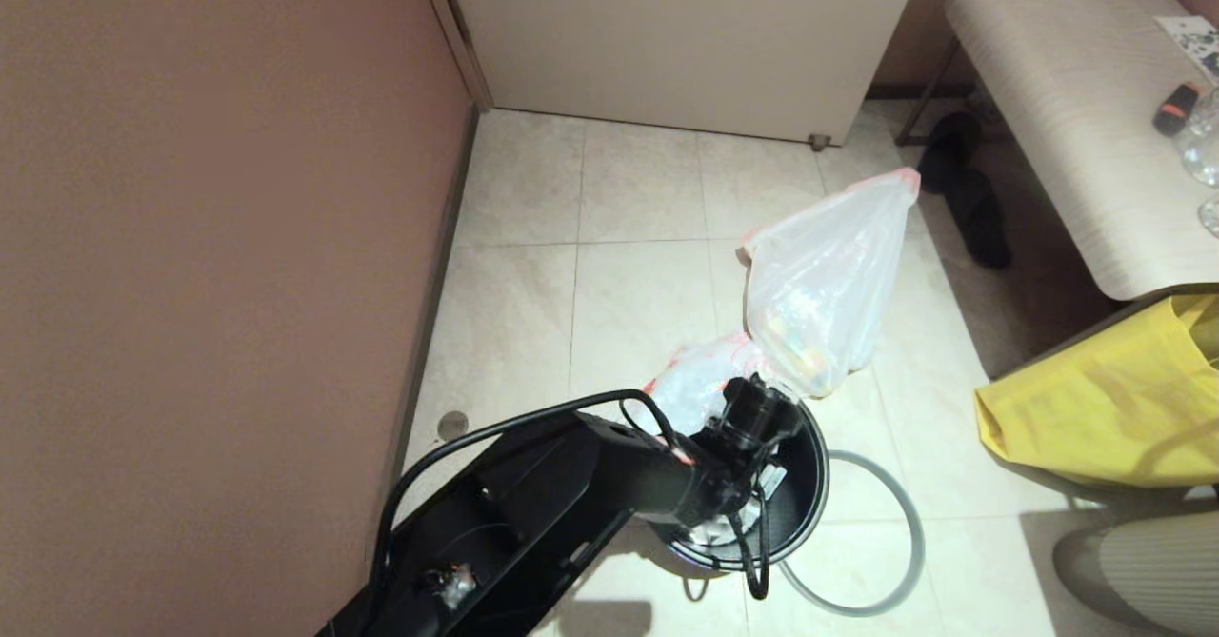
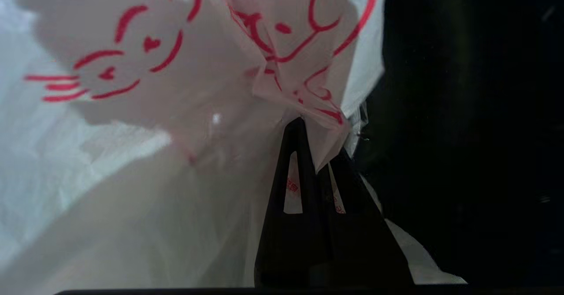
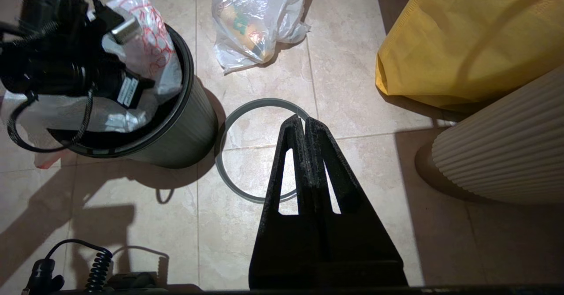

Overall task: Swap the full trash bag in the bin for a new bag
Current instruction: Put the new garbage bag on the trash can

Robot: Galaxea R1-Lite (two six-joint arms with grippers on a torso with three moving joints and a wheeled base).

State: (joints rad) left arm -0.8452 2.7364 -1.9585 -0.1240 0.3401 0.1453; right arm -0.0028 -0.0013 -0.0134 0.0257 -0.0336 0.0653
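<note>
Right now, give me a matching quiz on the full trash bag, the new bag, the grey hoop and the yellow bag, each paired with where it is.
1 full trash bag
2 new bag
3 grey hoop
4 yellow bag

A flat on the floor beside the bin
B pinched in the left gripper, inside the bin
C on the floor beyond the bin
D beside the ribbed cream object

1-C, 2-B, 3-A, 4-D

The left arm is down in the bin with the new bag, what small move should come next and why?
Probably push deeper: the left gripper is shut on the new bag inside the bin, but much plastic bunches above the rim.
</note>
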